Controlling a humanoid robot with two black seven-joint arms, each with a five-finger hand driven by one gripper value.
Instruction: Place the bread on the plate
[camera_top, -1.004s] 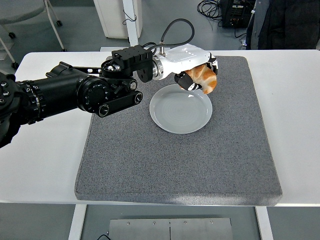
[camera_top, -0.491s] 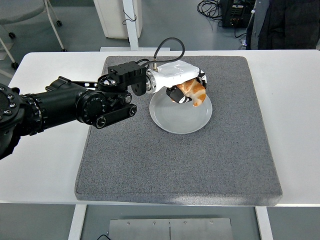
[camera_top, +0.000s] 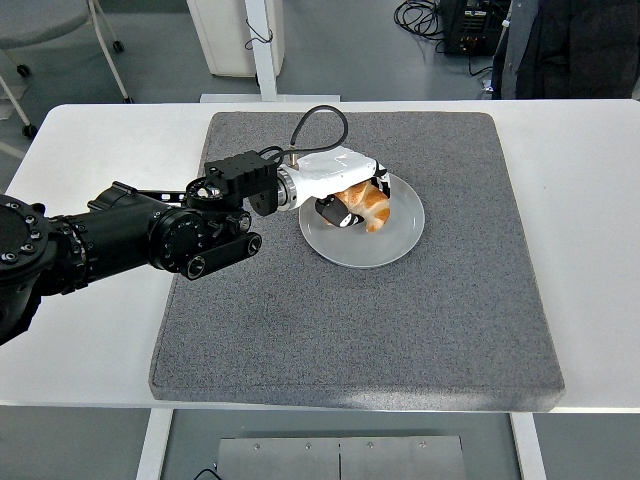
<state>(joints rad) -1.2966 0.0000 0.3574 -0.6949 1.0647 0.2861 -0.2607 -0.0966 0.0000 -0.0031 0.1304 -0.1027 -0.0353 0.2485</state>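
The black left arm enters from the left edge and reaches across the white table and onto the grey mat that covers its middle. At its end, the left hand, white-shelled with dark fingers, sits over the left half of the plate, and its fingers are curled around the bread. The bread, a golden-brown piece, is held inside the plate's outline, roughly at its centre; whether its underside touches the plate's surface cannot be told from this angle. A black cable loops up from the back of the hand. The plate is round, pale grey and shallow, lying flat on the mat in its upper middle part, and holds nothing apart from the bread and fingers over it. At the top right, beyond the table, dark cloth hangs partly in view
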